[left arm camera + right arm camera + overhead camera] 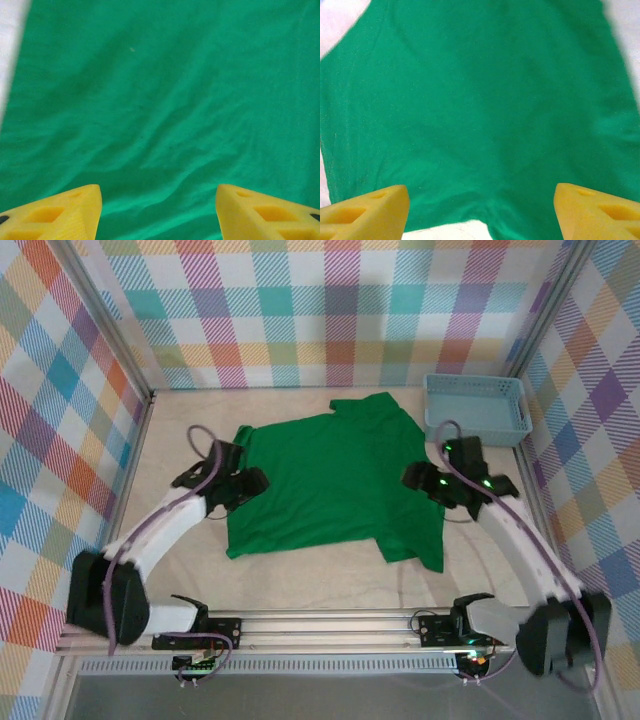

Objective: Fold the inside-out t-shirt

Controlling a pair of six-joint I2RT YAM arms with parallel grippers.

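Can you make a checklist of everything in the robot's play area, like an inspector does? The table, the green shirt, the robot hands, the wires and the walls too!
Surface: beige table, with the shirt lying on it.
Job's things: green t-shirt, spread out flat in the middle, not yet folded.
Clutter: light blue basket at the far right corner, beside the shirt; nothing seen inside.
Grippers: left gripper open over the shirt's left side; right gripper open over its right side; neither holds cloth.
Cables: purple cables loop along both arms.
Surroundings: colourful plaid walls on three sides; metal rail at the near edge.
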